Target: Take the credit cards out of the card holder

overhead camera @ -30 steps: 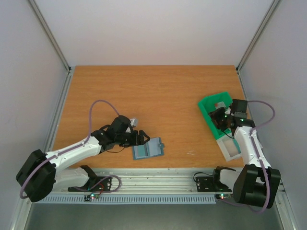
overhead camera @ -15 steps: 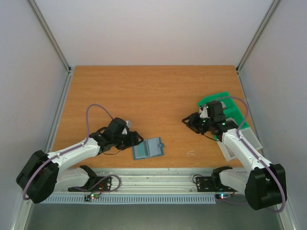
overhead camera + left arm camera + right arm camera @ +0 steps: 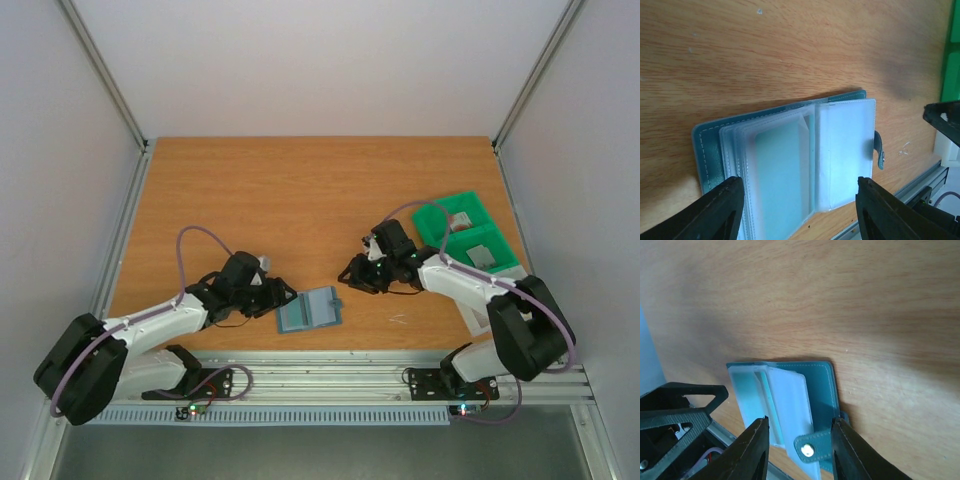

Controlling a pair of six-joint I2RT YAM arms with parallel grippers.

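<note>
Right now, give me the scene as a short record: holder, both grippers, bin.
card holder: spread open on the table, clear sleeves up
left gripper: open, at the holder's left edge, contact unclear
right gripper: open, empty, just beyond the holder's right corner
green bin: far right, two grey cards inside

Tight around the wallet, loads of room at the back

The flat blue-grey folding card holder (image 3: 310,310) lies spread near the front edge, hemmed in by the left gripper (image 3: 288,300) at its left side and the right gripper (image 3: 350,275) just past its far right corner. The green two-compartment plastic bin (image 3: 432,216) blocks the right side, and the far half of the wooden table (image 3: 300,180) is bare.
</note>
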